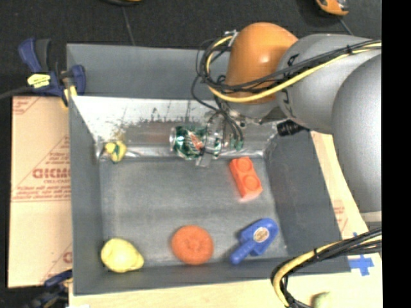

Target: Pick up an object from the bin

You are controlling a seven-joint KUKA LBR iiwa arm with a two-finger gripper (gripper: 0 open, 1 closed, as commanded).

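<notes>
Just left of the claw (217, 140), crumpled green can (187, 141), by far wall (144, 113), claw state unclear

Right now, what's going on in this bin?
A robot arm reaches in from the right, its jaws down at the back wall of the grey bin, at the right end of a crumpled green can. The can lies on the floor against that wall. An orange brick, an orange ball, a blue plastic piece and a yellow lump lie apart from it.
</notes>
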